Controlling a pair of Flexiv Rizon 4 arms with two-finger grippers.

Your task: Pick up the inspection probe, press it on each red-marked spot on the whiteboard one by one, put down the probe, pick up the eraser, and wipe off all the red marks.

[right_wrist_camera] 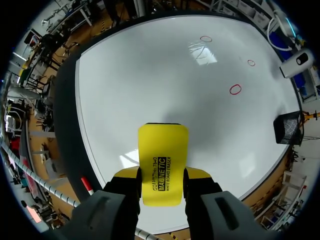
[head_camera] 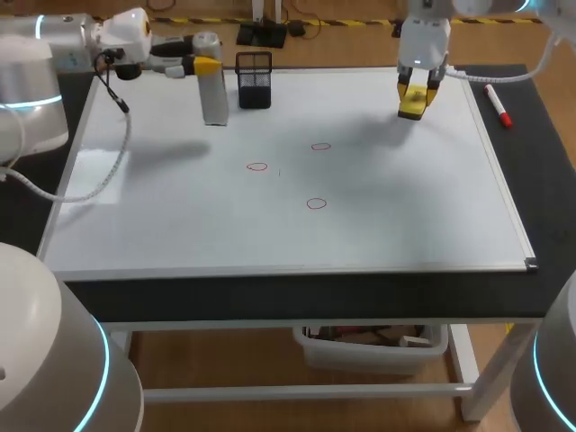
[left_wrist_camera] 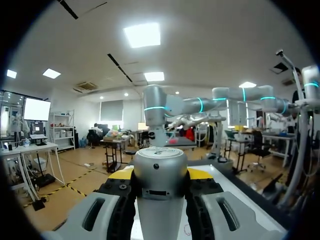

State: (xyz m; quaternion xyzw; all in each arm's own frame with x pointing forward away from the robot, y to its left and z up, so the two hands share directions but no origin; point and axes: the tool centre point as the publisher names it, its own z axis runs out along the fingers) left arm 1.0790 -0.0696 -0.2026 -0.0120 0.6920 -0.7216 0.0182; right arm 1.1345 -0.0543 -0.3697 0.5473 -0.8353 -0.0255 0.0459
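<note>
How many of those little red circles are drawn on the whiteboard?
3: the far red circle, the left red circle and the near red circle, all around the middle of the whiteboard. None appears hidden.

1. The centre and near half of the whiteboard (head_camera: 405, 225) are open surface. The red marks (head_camera: 257, 166) lie flat there, well apart from anything standing.
2. At the far edge, the black mesh holder (head_camera: 255, 79) stands just beside the upright probe (head_camera: 213, 99), which is clamped in the left gripper (head_camera: 205, 65). The gap between them is narrow.
3. At the far right, the right gripper (head_camera: 414, 97) grips the eraser (head_camera: 412, 110) over the board. The marker (head_camera: 498, 104) lies off the board.
</note>
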